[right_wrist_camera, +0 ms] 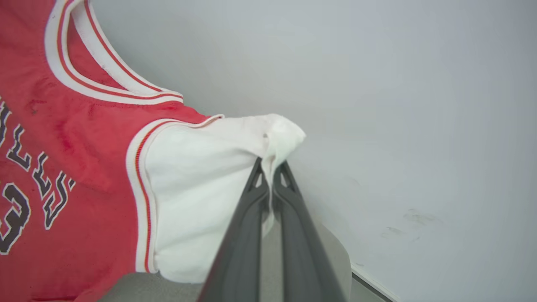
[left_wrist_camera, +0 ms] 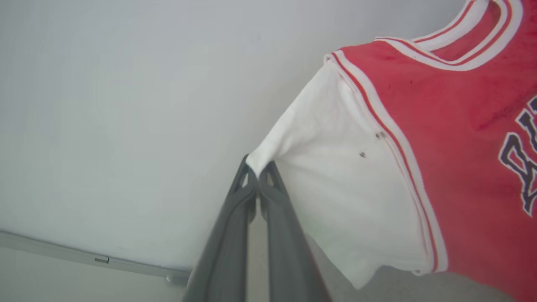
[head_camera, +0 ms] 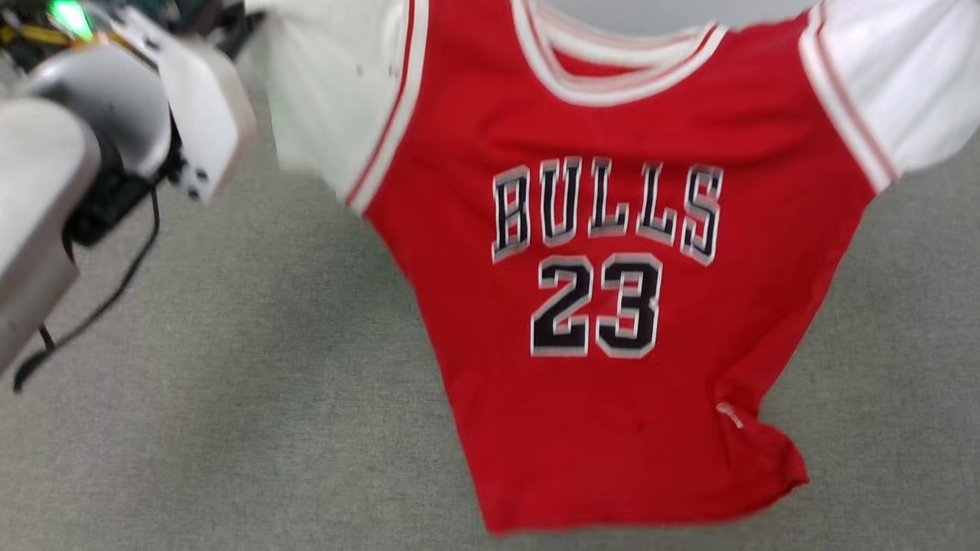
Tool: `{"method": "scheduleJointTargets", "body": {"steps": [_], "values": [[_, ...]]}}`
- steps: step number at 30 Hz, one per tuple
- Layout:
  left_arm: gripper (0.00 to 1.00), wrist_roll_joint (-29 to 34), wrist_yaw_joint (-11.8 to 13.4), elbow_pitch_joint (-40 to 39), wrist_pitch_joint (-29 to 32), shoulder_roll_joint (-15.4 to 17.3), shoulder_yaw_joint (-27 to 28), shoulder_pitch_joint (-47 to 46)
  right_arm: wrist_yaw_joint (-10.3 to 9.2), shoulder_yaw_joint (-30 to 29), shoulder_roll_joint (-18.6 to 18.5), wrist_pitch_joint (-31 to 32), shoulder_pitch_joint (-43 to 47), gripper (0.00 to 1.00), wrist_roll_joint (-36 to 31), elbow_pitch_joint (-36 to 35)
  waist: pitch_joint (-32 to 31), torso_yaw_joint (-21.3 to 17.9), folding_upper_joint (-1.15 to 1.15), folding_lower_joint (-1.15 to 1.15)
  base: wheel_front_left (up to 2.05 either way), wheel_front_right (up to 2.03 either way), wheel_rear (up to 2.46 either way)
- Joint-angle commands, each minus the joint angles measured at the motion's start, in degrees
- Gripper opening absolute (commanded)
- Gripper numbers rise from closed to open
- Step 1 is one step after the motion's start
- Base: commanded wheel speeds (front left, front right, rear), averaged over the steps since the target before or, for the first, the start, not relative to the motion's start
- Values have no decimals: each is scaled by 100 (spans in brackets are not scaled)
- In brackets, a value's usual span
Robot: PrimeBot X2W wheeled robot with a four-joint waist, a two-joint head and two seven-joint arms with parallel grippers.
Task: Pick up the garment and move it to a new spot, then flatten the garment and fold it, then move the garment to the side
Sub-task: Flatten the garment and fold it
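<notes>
Red garment (head_camera: 612, 428), BULLS 23 front showing | left jaws clamp white sleeve (left_wrist_camera: 335, 180) | right jaws clamp other sleeve (right_wrist_camera: 201, 180)

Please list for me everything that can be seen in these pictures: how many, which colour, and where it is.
shirt: one, red with white sleeves, black letters and number; held up and spread, front toward the head camera
surface: one, grey, below the shirt
wall: one, pale grey, behind the shirt in both wrist views
strip: one, grey, along the foot of the wall
cable: one, black, hanging by the left arm
light: one, green, top left of the head view
left arm: one, pale, left edge of the head view
left hand: one, dark grey, shut on one sleeve tip
right hand: one, dark grey, shut on the other sleeve tip
</notes>
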Motion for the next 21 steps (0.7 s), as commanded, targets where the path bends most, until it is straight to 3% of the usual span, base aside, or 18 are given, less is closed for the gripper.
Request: {"method": "scheduleJointTargets", "body": {"steps": [1, 21], "values": [[0, 51, 23, 78, -48, -49, 59, -183, -4, -40, -6, -57, -186, 0, -87, 39, 105, -24, 0, 0, 0, 0, 0], [0, 1095, -198, 1768, -984, -731, 696, -3449, -6, -221, 1061, -1024, -3635, 0, -1763, 1906, 1742, -289, 0, 0, 0, 0, 0]]}}
